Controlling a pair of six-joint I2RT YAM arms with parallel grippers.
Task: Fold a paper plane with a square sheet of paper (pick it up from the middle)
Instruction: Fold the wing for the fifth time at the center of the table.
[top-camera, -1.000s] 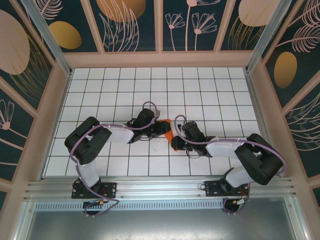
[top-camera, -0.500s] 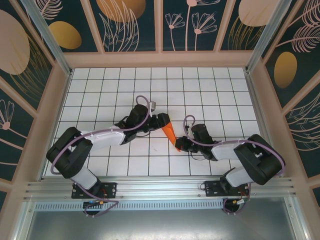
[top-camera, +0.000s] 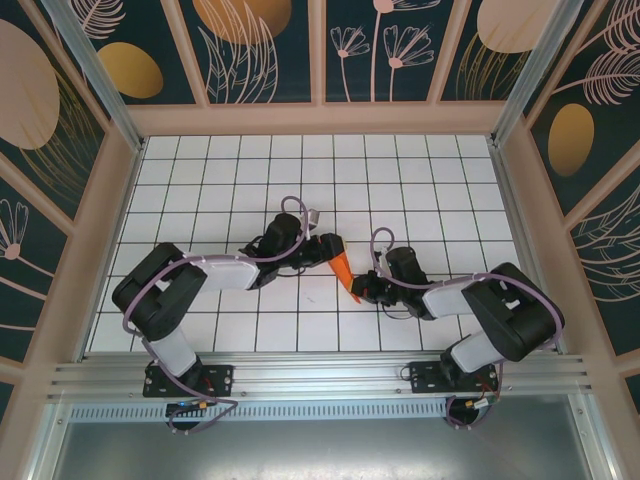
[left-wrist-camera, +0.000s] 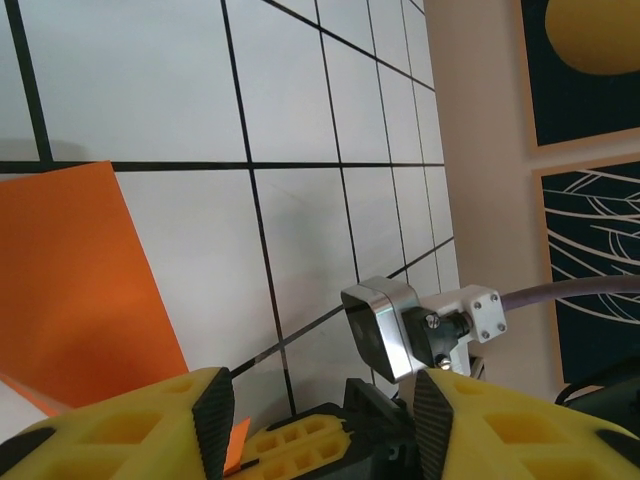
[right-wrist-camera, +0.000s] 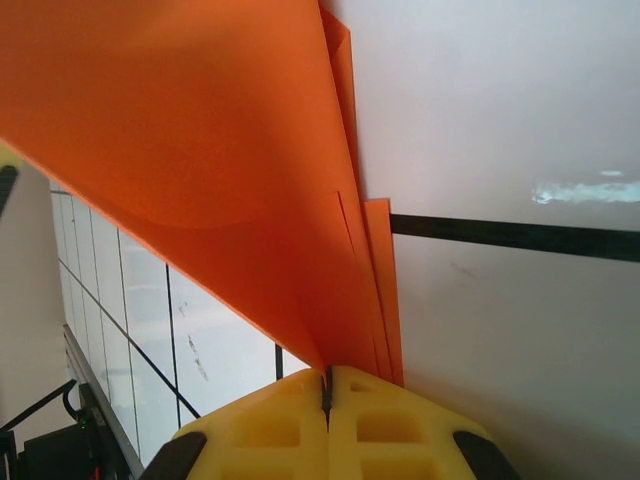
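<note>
The orange sheet of paper (top-camera: 341, 266) is folded into a narrow, pointed, layered wedge in the middle of the white grid table (top-camera: 400, 180). My right gripper (top-camera: 357, 291) is shut on its near tip. In the right wrist view the paper (right-wrist-camera: 200, 130) fans out in several layers from my right gripper (right-wrist-camera: 327, 385), whose jaws are pressed together. My left gripper (top-camera: 328, 247) sits at the paper's far end. In the left wrist view that gripper (left-wrist-camera: 322, 420) is open, with the paper (left-wrist-camera: 80, 290) lying to the left, outside its left pad (left-wrist-camera: 213, 415).
The right arm's silver wrist camera (left-wrist-camera: 385, 330) and yellow fingers show just beyond my left jaws. A beige frame with patterned panels walls the table on three sides. An aluminium rail (top-camera: 320, 375) runs along the near edge. Open tiles lie toward the back.
The left arm's elbow swung out left and came partly back, its gripper staying by the paper's far end. The paper now shows as a longer, pointed wedge. The right gripper shifted slightly right.
</note>
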